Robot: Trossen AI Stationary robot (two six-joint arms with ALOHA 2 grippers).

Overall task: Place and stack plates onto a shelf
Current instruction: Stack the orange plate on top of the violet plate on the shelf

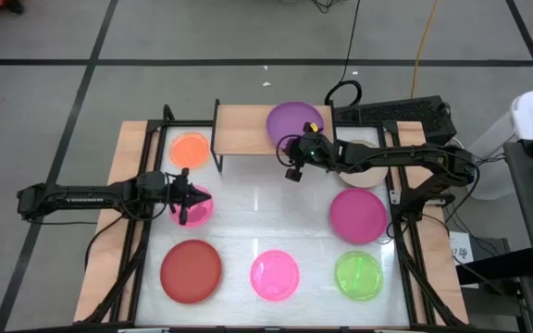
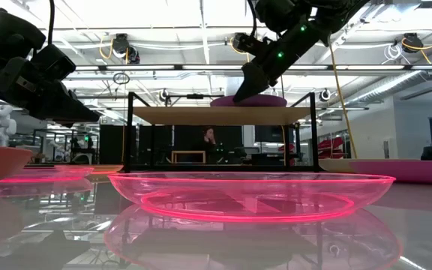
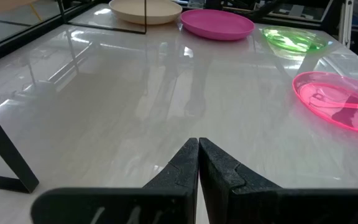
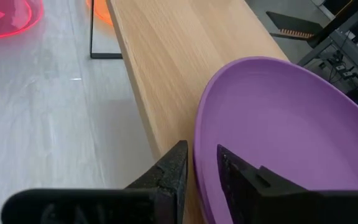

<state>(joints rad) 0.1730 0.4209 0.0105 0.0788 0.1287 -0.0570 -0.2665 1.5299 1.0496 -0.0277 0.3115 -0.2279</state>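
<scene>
Right gripper (image 4: 199, 171) fingers nipped on the near rim of the purple plate (image 4: 284, 130), which rests on the shelf (image 4: 166, 56) top's right end, overhanging. Left gripper (image 3: 198, 163) closed, empty, above a pink plate (image 1: 197, 205).

A robotics lab or workshop: the low view shows exposed ceiling pipes (image 2: 201, 67) and strip lights across the upper frame, with people at desks (image 2: 210, 142) behind the tabletop (image 1: 266, 222); cables (image 1: 421, 46) trail over grey flooring.
</scene>
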